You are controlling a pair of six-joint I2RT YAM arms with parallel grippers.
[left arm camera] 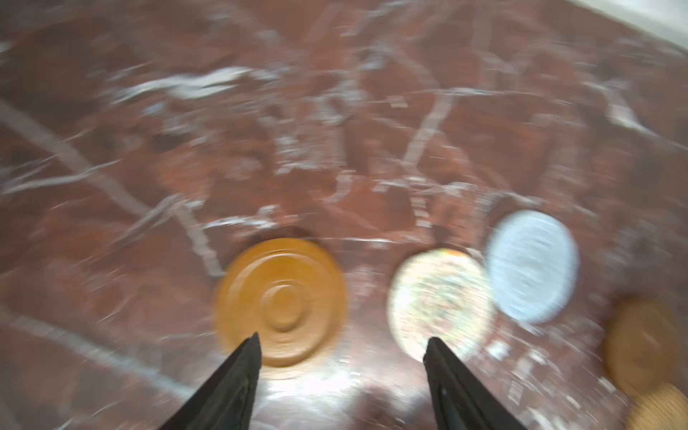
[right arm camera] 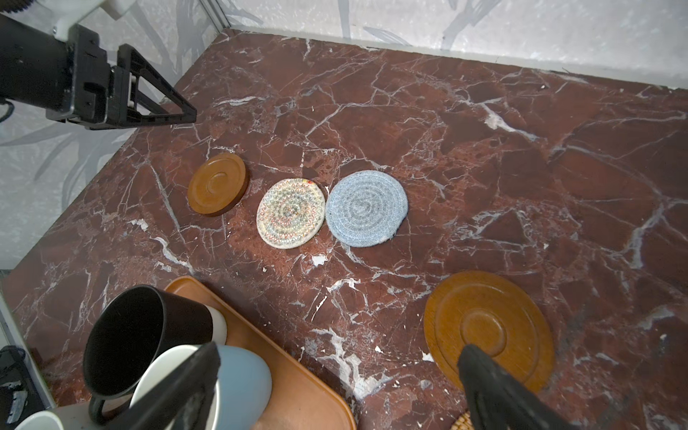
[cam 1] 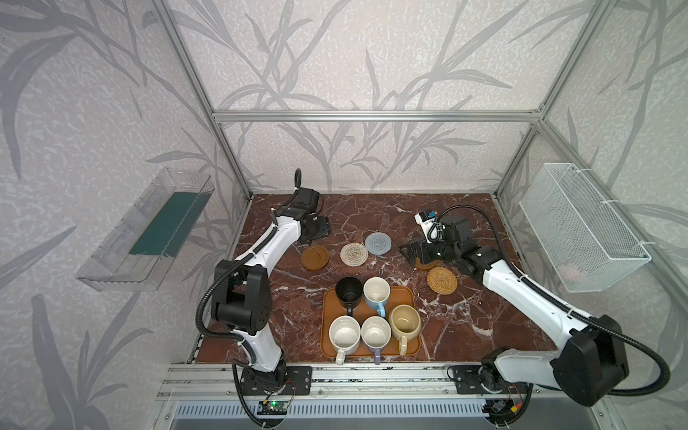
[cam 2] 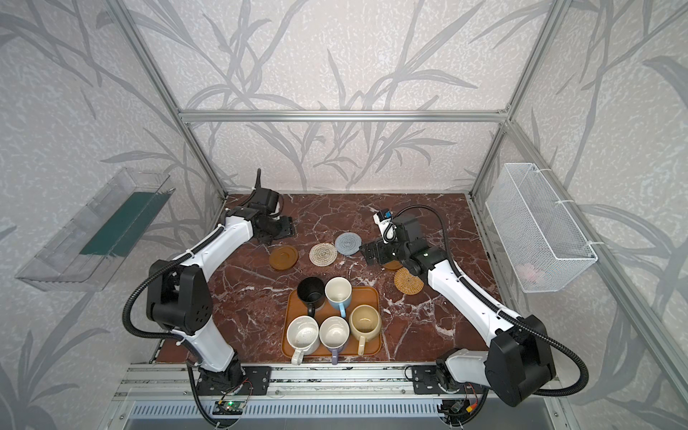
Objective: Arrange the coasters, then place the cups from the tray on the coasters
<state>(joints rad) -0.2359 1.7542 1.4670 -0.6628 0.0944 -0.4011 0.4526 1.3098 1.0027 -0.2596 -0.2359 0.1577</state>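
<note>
Five coasters lie on the marble: a brown wooden one (cam 1: pixel 315 257), a cream woven one (cam 1: pixel 353 254), a blue-grey woven one (cam 1: pixel 378 243), a second wooden one (right arm camera: pixel 487 327) and a tan rattan one (cam 1: pixel 442 280). My left gripper (left arm camera: pixel 340 340) is open and empty, hovering just behind the first wooden coaster (left arm camera: pixel 281 301); that view is motion-blurred. My right gripper (right arm camera: pixel 338 350) stands wide open, empty, over the second wooden coaster's edge. The orange-brown tray (cam 1: pixel 327 298) holds the black (cam 1: pixel 349 292), light blue (cam 1: pixel 376 292), beige-yellow (cam 1: pixel 404 320), speckled white (cam 1: pixel 344 331) and lavender (cam 1: pixel 376 332) cups.
A clear plastic bin (cam 1: pixel 145 231) hangs on the left wall and a white wire basket (cam 1: pixel 580 227) on the right wall. Aluminium frame posts stand at the table's back corners. The tray sits near the front edge.
</note>
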